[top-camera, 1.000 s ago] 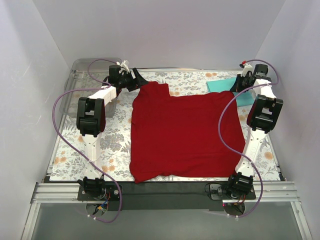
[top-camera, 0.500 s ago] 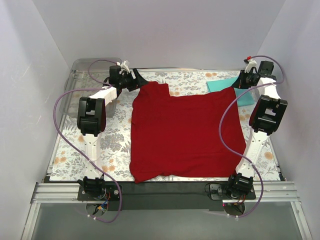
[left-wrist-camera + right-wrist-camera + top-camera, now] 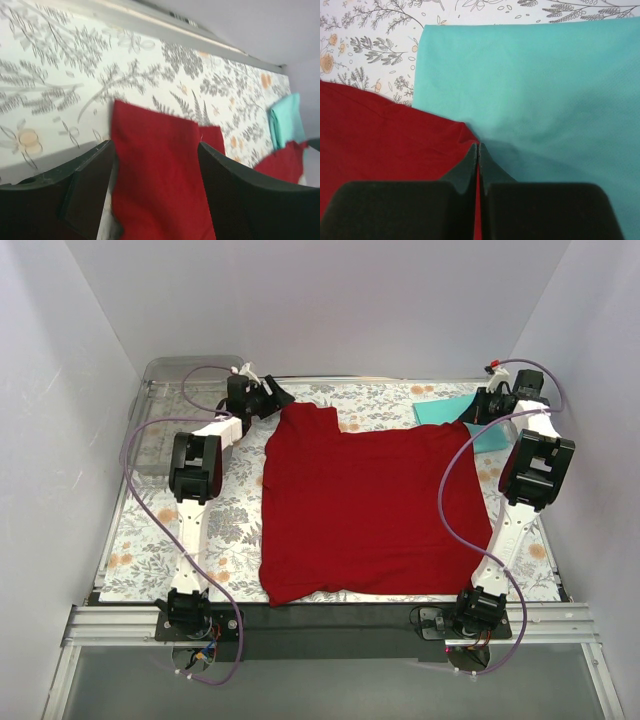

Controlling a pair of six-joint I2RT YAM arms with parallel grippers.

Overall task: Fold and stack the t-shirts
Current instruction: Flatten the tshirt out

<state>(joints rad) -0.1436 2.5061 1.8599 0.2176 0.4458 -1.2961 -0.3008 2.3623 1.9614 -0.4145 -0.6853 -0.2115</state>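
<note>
Lying flat across the middle of the floral mat (image 3: 225, 515), the dark red t-shirt (image 3: 370, 510) is spread out, with one sleeve poking from its far left corner toward the back edge. The teal t-shirt (image 3: 440, 411) sits folded at the far right of the mat, and the red shirt's far right corner overlaps it.

In the overhead view both arms reach to the far side, one at each far corner of the red shirt, but their fingers are too small there to read. The left wrist view settles it for the left gripper (image 3: 155, 150). Its jaws stand wide apart, with a dark finger (image 3: 85, 185) on either side of the red sleeve, which lies on the mat between them.

The right wrist view shows the right gripper (image 3: 478, 146) with its fingers pressed together, leaving only a hairline gap. The tips rest right where the red corner meets the teal cloth. Whether any cloth is pinched between them cannot be told.

Only the overhead view takes in the clear plastic tray (image 3: 160, 367), on the far left corner of the mat, by the left arm.
</note>
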